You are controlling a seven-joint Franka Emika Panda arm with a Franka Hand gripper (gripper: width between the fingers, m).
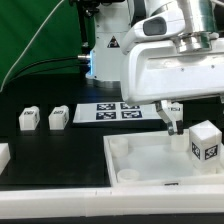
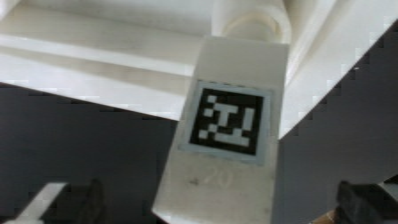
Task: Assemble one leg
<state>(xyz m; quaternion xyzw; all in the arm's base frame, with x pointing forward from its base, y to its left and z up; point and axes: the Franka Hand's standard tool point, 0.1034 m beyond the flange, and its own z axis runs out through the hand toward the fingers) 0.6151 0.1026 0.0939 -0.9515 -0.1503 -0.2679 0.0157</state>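
A white leg with a black-and-white tag stands on the large white panel, near its edge at the exterior view's right. My gripper hangs over the panel, around the top of that leg, one finger on each side of it. In the wrist view the tagged leg fills the middle, against the panel's raised rim. My gripper is open. Its dark fingers stand wide apart, with a gap on each side of the leg. Nothing is held.
Two more legs stand on the black table at the exterior view's left, and another white part sits at the far left edge. The marker board lies behind the panel. The arm's white body fills the upper right.
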